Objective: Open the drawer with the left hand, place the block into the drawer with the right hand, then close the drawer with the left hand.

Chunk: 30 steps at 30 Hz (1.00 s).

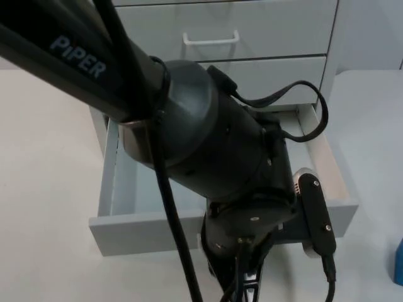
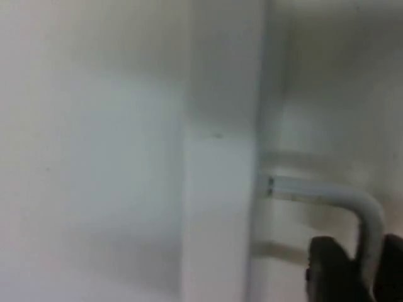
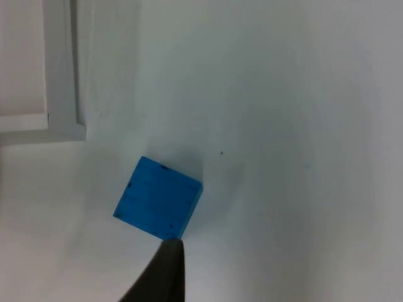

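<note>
The cabinet's bottom drawer [image 1: 141, 229] stands pulled out toward me, and the bare part of its floor holds nothing. My left arm [image 1: 189, 126] reaches over it and hides much of the inside. In the left wrist view my left gripper [image 2: 368, 270] is opening around the drawer's white handle [image 2: 352, 198], which runs between the two black fingertips. A blue block [image 3: 157, 198] lies on the white table, right of the drawer [image 3: 60, 119]; it is also at the table's right side [image 1: 398, 261]. My right gripper [image 3: 167, 274] hovers well above the block.
The grey cabinet [image 1: 283, 31] stands at the back, its upper drawer closed with a white handle [image 1: 211, 39]. Open table [image 1: 44, 189] stretches left of the drawer and around the block.
</note>
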Tool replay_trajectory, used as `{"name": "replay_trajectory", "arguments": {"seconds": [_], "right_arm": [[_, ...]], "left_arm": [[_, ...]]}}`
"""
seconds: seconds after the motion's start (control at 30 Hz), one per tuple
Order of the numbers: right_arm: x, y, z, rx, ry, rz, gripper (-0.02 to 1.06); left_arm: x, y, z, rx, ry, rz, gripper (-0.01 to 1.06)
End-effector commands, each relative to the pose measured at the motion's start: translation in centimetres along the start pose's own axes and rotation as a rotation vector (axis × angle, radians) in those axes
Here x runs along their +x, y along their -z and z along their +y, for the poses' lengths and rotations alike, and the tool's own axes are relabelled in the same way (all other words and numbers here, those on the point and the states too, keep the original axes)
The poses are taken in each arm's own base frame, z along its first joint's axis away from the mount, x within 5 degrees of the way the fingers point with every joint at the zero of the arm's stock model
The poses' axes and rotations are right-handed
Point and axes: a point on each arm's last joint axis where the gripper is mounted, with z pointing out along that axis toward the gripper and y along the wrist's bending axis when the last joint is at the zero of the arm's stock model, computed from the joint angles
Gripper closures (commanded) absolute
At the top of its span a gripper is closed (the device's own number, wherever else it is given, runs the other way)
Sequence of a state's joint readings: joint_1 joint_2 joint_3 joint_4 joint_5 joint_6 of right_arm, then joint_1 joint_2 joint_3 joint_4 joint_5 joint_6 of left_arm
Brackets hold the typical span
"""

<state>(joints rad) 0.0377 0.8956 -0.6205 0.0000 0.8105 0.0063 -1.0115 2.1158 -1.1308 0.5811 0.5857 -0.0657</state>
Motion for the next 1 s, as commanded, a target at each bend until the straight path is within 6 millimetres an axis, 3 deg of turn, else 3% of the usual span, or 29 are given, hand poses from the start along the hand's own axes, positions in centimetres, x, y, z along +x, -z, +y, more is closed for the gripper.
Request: {"name": "replay_trajectory", "arguments": {"seconds": [0.0,0.1,0.2,0.63,0.8,0.93,0.97], "right_arm": [[-0.1,0.1,-0.1,0.002,-0.005,-0.013,-0.01],[-0.1,0.1,-0.1,0.002,-0.005,-0.013,-0.01],[-0.1,0.1,-0.1,0.002,-0.005,-0.013,-0.01],[-0.1,0.1,-0.1,0.002,-0.005,-0.013,-0.01],[-0.1,0.1,-0.1,0.002,-0.005,-0.013,-0.01],[-0.1,0.1,0.0,-0.002,-0.009,-0.010,-0.01],[-0.1,0.1,0.0,-0.002,-0.009,-0.010,-0.01]], "left_arm": [[0.1,0.3,-0.5,0.028,0.052,-0.001,0.68],[0.0,0.8,-0.3,0.026,0.061,-0.013,0.35],[0.0,1.0,-0.2,0.023,0.064,-0.020,0.26],[0.2,1.6,-0.4,0.021,0.064,0.013,0.27],[-0.5,4.5,-0.9,-0.002,0.018,-0.033,0.27],[-0.9,8.1,-1.0,-0.025,0.017,-0.123,0.27],[-0.9,8.1,-1.0,-0.025,0.017,-0.123,0.27]]}}
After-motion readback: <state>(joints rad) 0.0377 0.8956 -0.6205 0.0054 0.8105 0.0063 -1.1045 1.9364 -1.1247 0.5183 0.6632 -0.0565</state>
